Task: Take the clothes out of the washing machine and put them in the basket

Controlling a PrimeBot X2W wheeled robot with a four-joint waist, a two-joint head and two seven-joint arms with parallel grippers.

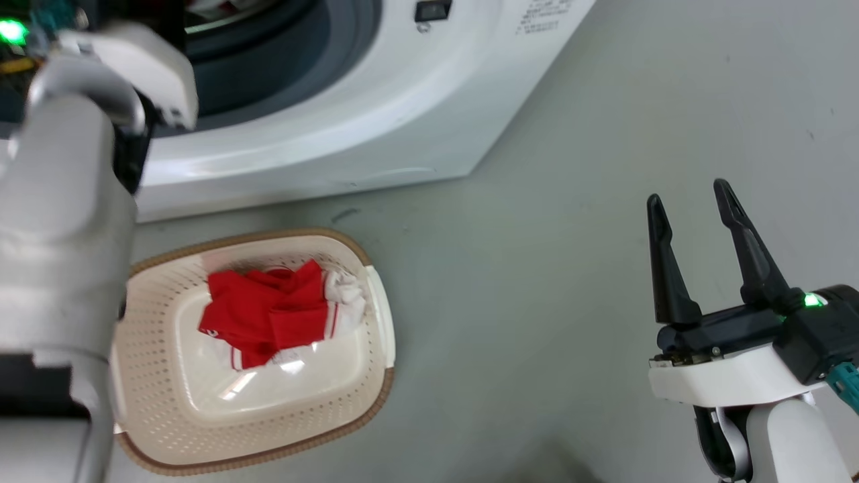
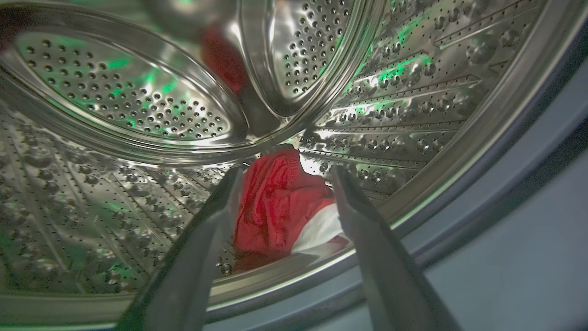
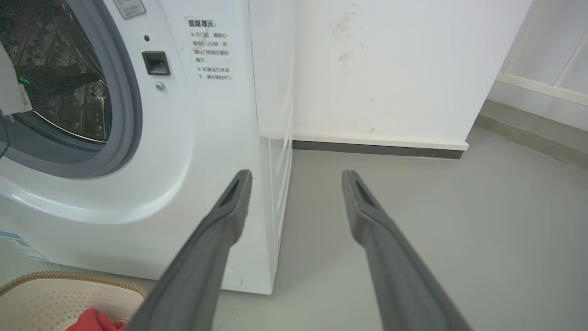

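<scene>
One red garment with white trim [image 1: 278, 312] lies crumpled in the cream basket [image 1: 376, 376] on the floor in front of the white washing machine [image 1: 376, 121]. A second red garment with a white band [image 2: 280, 207] rests at the bottom of the steel drum [image 2: 115, 96], just beyond the grey rubber ring. My left gripper [image 2: 285, 172] reaches into the drum opening, open, its fingers on either side of that garment and not closed on it. My right gripper [image 1: 691, 198] hangs open over bare floor to the right, holding nothing; it faces the washer's right corner [image 3: 271, 193].
My pale left forearm [image 1: 60, 221] covers the left of the head view and part of the basket. A white wall with dark skirting [image 3: 376, 149] stands behind the washer. Grey floor [image 1: 604, 134] spreads to the right of the machine and basket.
</scene>
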